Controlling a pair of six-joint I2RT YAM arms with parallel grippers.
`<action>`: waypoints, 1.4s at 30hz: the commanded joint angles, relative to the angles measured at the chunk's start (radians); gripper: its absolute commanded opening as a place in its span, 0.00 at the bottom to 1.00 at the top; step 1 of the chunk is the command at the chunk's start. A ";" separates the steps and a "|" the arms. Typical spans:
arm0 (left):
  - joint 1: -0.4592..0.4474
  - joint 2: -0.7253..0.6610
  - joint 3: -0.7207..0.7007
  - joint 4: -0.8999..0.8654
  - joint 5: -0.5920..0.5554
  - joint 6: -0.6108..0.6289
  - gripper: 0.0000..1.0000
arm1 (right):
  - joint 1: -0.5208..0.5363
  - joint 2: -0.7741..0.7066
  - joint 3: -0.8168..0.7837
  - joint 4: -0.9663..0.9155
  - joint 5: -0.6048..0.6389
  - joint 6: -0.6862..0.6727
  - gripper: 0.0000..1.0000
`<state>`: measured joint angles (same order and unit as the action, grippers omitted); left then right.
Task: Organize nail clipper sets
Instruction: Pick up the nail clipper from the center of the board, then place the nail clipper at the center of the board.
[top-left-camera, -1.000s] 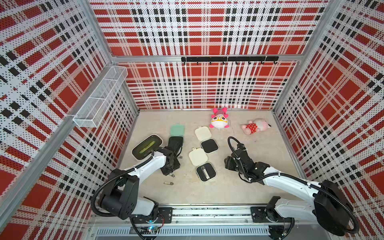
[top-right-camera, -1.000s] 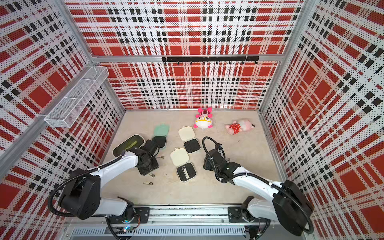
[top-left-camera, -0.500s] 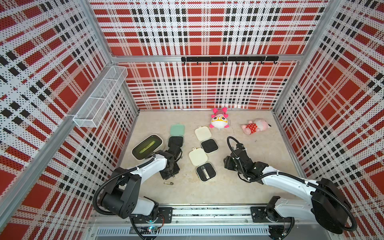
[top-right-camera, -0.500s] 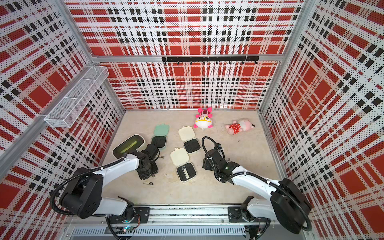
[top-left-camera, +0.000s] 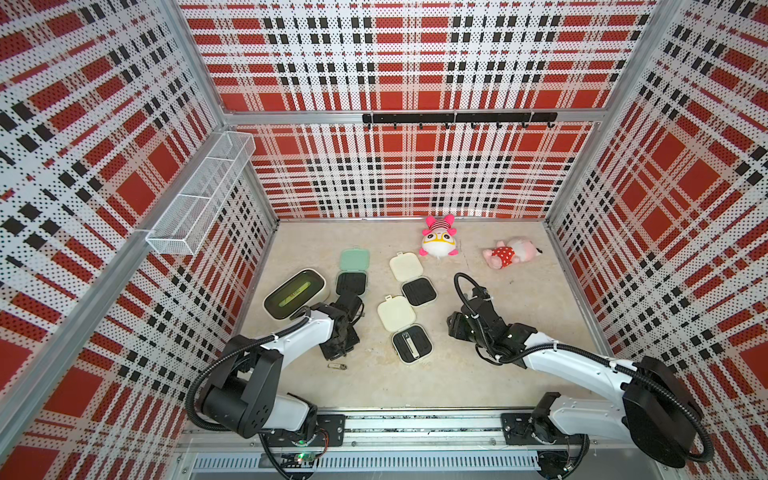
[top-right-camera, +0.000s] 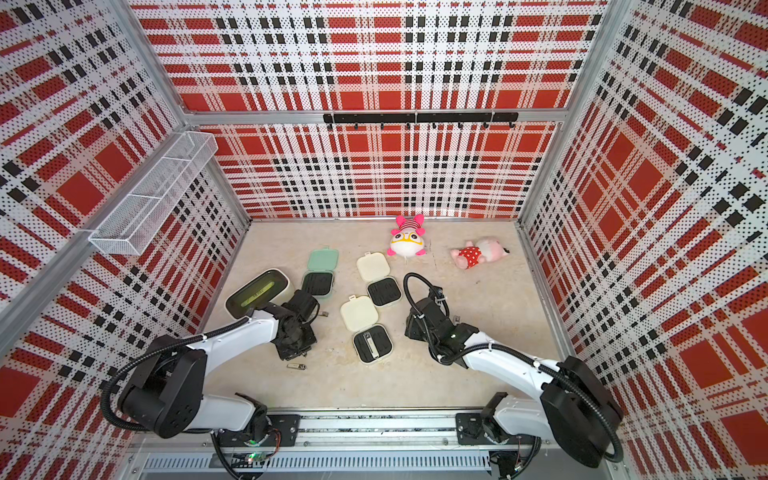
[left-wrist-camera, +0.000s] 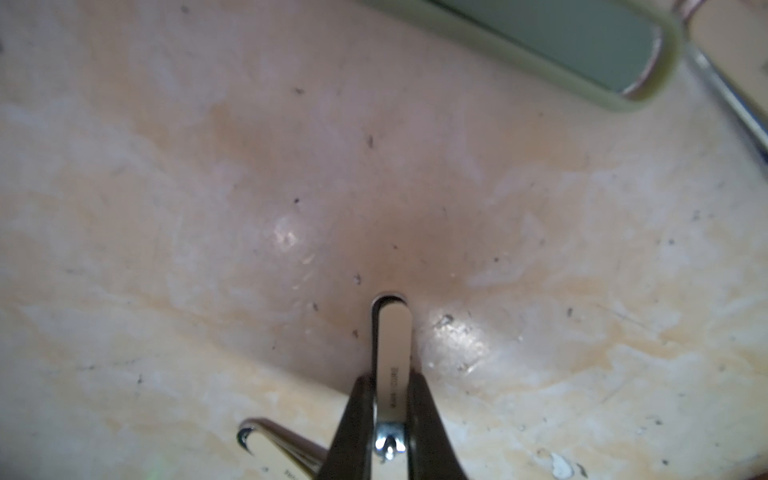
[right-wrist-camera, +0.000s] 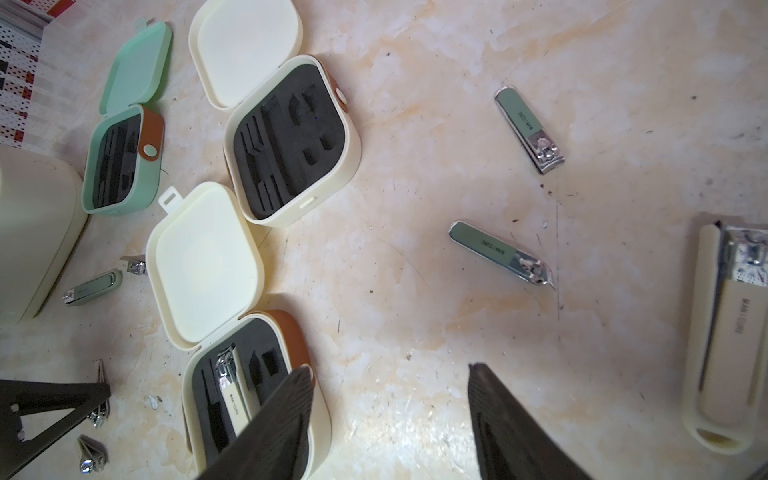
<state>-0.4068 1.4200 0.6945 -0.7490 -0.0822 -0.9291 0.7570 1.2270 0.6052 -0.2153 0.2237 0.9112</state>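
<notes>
Your left gripper (left-wrist-camera: 390, 388) is clamped on a nail clipper (left-wrist-camera: 392, 332), which sticks out past its fingertips, low over the tabletop (left-wrist-camera: 166, 208). Your right gripper (right-wrist-camera: 390, 374) stands open beside the near cream case (right-wrist-camera: 203, 270).

A beige bench (top-left-camera: 540, 291) sits inside red, white and black checked walls (top-left-camera: 415, 62). At the back of the bench, a round white plush toy (top-left-camera: 438, 243) with pink ears and yellow glasses sits close to the wall. Near it, a pink plush toy (top-left-camera: 509, 253) in a red dotted dress lies on its side. A cream bin (top-left-camera: 277, 305) with a dark green inside rests by the left wall. A white wire basket (top-left-camera: 199, 199) hangs high on that wall. A black rail (top-left-camera: 457, 118) with hooks runs along the back wall.
</notes>
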 joint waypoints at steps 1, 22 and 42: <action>-0.002 0.016 -0.033 0.040 0.041 0.030 0.05 | 0.007 -0.012 0.022 -0.004 0.020 0.011 0.63; -0.242 -0.021 0.456 0.029 0.014 0.375 0.00 | -0.014 -0.106 0.036 -0.104 0.074 -0.008 0.66; -0.720 0.497 0.732 0.162 0.039 0.583 0.00 | -0.187 -0.648 -0.087 -0.495 0.150 0.078 0.68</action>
<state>-1.1114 1.9011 1.4395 -0.6209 -0.0444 -0.3725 0.5732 0.5999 0.5236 -0.6292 0.3378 0.9630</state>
